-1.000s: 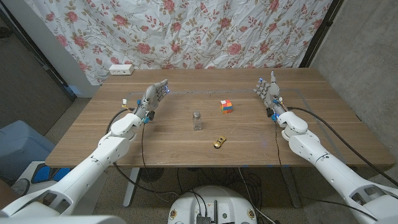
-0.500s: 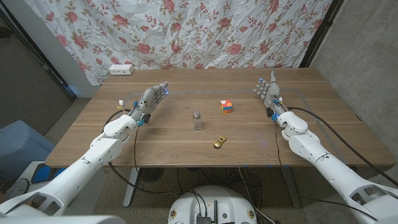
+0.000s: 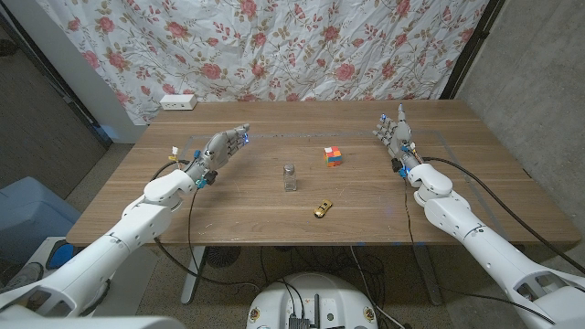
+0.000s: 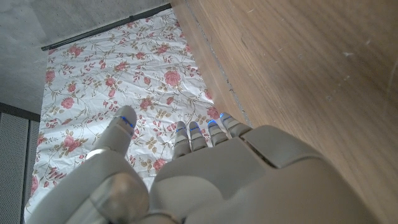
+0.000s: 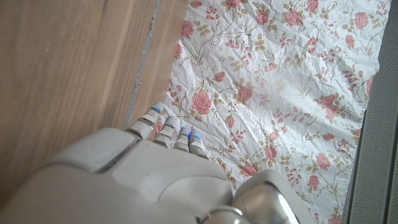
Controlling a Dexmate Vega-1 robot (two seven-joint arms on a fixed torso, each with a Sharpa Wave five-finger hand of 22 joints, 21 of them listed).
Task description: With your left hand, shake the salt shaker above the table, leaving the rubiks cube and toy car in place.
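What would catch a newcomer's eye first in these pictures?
Probably the rose-patterned curtain hanging behind the wooden table, then the two white arms reaching in with the left hand and right hand raised and holding nothing. Between them sit three small things: a clear salt shaker near the middle, a bright rubiks cube beyond it toward the right hand, and a gold toy car nearer the front edge.

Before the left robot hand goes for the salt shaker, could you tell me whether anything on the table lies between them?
Nothing visible does. The left robot hand is open, and only bare table separates it from the salt shaker. The rubiks cube and toy car sit on the shaker's far side.
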